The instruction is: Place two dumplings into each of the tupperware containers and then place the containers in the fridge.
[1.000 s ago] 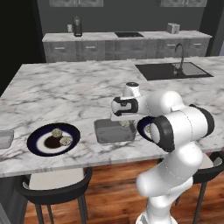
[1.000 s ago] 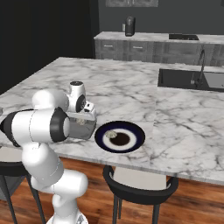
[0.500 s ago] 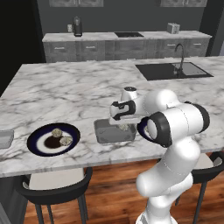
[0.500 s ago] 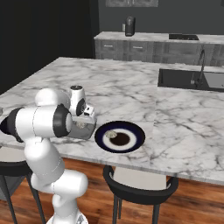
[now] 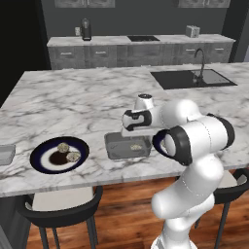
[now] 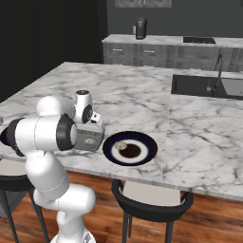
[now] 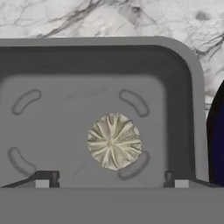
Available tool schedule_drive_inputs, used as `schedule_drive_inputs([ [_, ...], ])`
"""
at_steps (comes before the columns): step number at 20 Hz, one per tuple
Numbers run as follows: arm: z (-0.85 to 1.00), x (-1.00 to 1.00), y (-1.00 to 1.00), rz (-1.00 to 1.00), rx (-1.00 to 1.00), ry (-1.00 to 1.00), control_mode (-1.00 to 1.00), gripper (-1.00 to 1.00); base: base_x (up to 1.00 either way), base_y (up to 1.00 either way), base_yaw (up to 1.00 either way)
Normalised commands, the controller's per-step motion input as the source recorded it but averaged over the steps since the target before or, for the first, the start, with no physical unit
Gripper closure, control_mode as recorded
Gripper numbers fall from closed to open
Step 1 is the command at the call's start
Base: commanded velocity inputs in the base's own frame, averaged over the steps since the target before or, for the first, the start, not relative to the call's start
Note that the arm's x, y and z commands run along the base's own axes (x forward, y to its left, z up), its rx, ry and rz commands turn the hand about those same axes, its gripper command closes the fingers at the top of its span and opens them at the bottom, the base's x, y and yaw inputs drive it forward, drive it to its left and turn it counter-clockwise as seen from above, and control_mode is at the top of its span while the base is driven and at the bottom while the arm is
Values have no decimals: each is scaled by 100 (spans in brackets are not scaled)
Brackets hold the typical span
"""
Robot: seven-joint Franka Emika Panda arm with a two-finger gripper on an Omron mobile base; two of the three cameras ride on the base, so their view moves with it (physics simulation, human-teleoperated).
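The gripper (image 7: 109,178) had just spread its jaws apart above the tupperware container (image 5: 127,146), and one dumpling (image 7: 114,141) lay loose on that container's floor. The remaining dumplings (image 5: 67,151) sat on the plates on either side of the container, so filling had likely only begun.

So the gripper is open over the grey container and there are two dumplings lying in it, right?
Not quite. The gripper is open over the tupperware container, but the hand view shows one dumpling lying in it, not two.
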Motion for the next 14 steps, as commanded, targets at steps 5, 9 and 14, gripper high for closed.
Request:
schedule_drive_inputs([
  [5,25,-4,-22,-3,0,4,-100,-100,0,0,0],
  [9,2,-33,-94,-15,0,6,-100,-100,0,0,0],
  [14,0,-42,-97,-19,0,2,-100,-100,0,0,0],
])
